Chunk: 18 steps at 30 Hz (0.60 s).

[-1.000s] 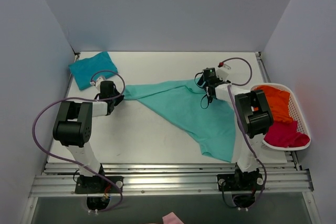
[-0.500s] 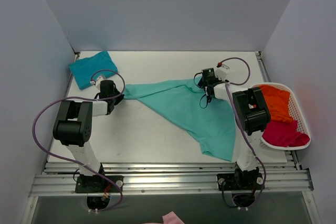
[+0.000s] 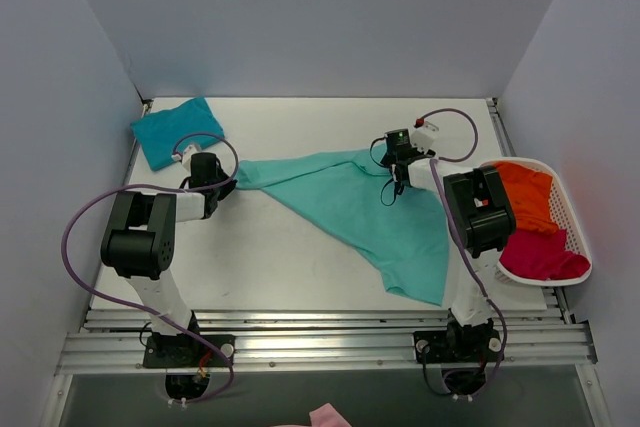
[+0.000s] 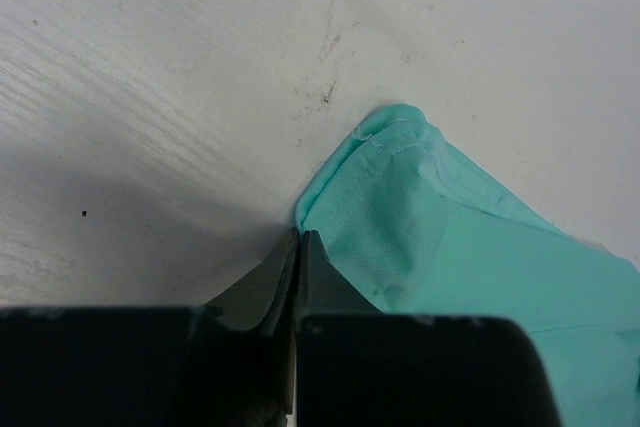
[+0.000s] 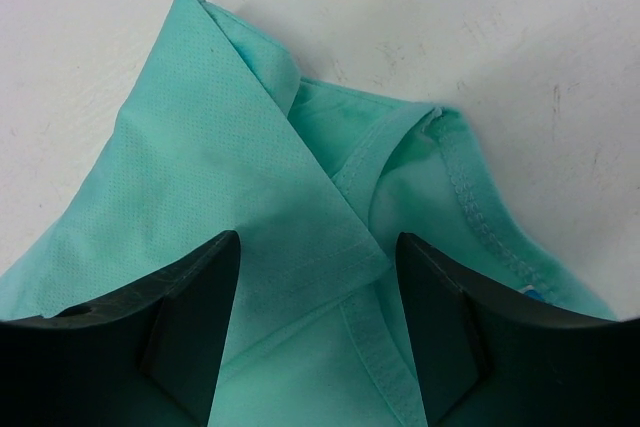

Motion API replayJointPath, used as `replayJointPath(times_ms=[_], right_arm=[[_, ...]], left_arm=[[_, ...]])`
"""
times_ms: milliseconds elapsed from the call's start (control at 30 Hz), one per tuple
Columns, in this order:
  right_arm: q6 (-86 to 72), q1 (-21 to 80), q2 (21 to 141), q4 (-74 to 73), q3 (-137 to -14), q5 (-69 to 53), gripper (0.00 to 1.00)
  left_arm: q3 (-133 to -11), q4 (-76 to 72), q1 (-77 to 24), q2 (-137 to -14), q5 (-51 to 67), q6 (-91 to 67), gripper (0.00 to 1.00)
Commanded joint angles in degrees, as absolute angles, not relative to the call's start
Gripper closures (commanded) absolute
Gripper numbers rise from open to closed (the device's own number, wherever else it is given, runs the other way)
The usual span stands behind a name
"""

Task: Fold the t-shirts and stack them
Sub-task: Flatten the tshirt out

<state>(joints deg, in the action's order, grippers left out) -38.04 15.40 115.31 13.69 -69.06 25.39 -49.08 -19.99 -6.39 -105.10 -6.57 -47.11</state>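
Note:
The light mint-green t-shirt (image 3: 360,212) lies spread slantwise across the table, from the left gripper to the near right. My left gripper (image 3: 232,185) is at its left corner; in the left wrist view the jaws (image 4: 298,235) are shut, pinching the cloth's edge (image 4: 470,247). My right gripper (image 3: 390,159) hovers over the shirt's far right corner. In the right wrist view it (image 5: 318,242) is open, with a folded hem and seam (image 5: 200,177) between the fingers. A darker teal t-shirt (image 3: 175,130) lies folded at the far left corner.
A white basket (image 3: 568,197) at the right edge holds an orange shirt (image 3: 525,192) and a magenta one (image 3: 540,255). Walls enclose the table on the left, back and right. A pink scrap (image 3: 325,415) shows below the front rail.
My right gripper has shifted slightly to the left over the shirt's corner. The left gripper and the shirt have stayed in place.

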Motion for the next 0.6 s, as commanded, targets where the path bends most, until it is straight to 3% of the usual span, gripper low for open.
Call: replayJointPath(times_ms=[0, 433, 567], right_arm=[[-37.8, 15.1, 112.9, 14.1, -70.0, 28.4, 0.41], [-37.6, 15.2, 110.8, 13.5, -69.4, 28.7, 0.54], [-37.5, 15.2, 110.8, 13.4, -69.6, 28.5, 0.62]], left_arm=[[-49.5, -22.5, -6.2, -105.4, -6.0, -45.9, 0.98], [-49.4, -22.8, -6.3, -105.4, -6.2, -45.7, 0.98], [-49.4, -22.8, -6.2, -105.4, -6.2, -45.7, 0.98]])
